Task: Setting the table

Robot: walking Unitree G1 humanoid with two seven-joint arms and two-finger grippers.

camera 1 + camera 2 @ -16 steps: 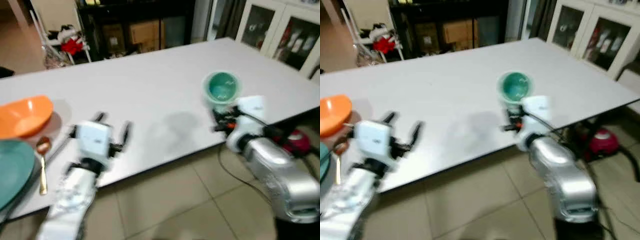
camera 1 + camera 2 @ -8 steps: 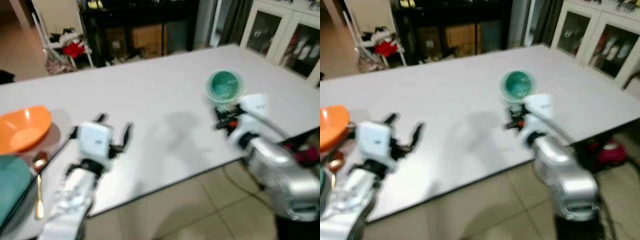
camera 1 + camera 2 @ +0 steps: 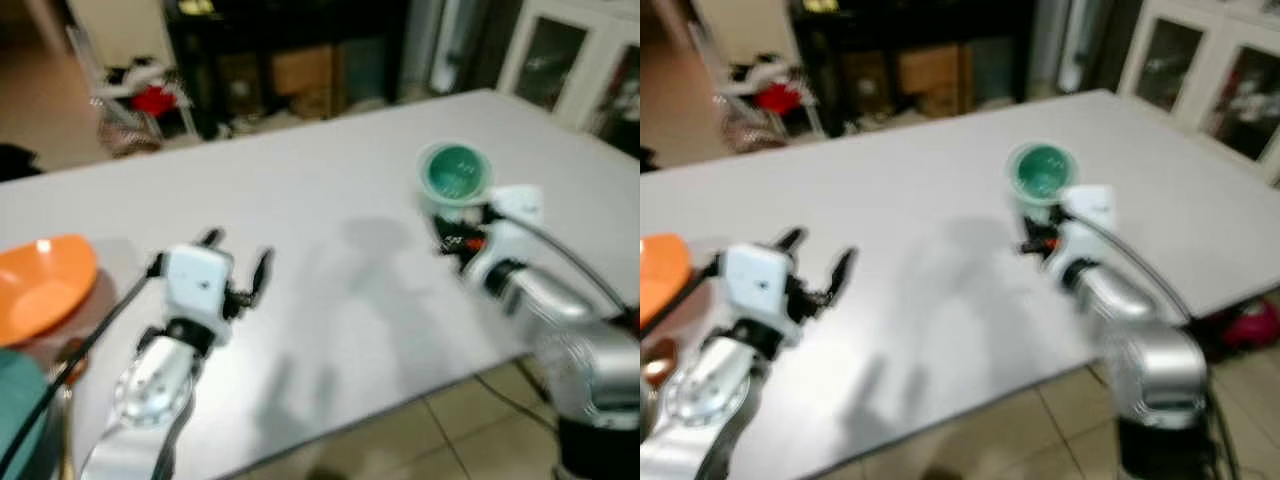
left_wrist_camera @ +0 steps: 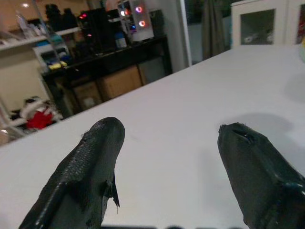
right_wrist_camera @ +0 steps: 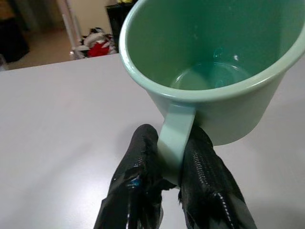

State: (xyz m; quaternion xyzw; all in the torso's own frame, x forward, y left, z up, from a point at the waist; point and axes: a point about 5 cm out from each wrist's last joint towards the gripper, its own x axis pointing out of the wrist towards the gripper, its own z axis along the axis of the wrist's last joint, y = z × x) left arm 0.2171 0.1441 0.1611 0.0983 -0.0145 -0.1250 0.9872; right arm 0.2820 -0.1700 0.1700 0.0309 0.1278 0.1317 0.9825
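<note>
Holding the green mug (image 5: 214, 71) by its handle (image 5: 172, 138), my right gripper (image 5: 172, 164) has both black fingers pinched against the handle's two sides. I see the mug upright over the white table (image 3: 320, 200), toward its far right part, with the right arm reaching in from the table's near edge. My left gripper (image 4: 167, 157) hovers over the table's near left part, fingers spread wide with nothing between them. Just left of that gripper, at the table's left end, sits an orange bowl (image 3: 42, 285), and nearer to me than the bowl I can make out the edge of a teal plate (image 3: 18, 420) and a blurred spoon (image 3: 66, 362).
</note>
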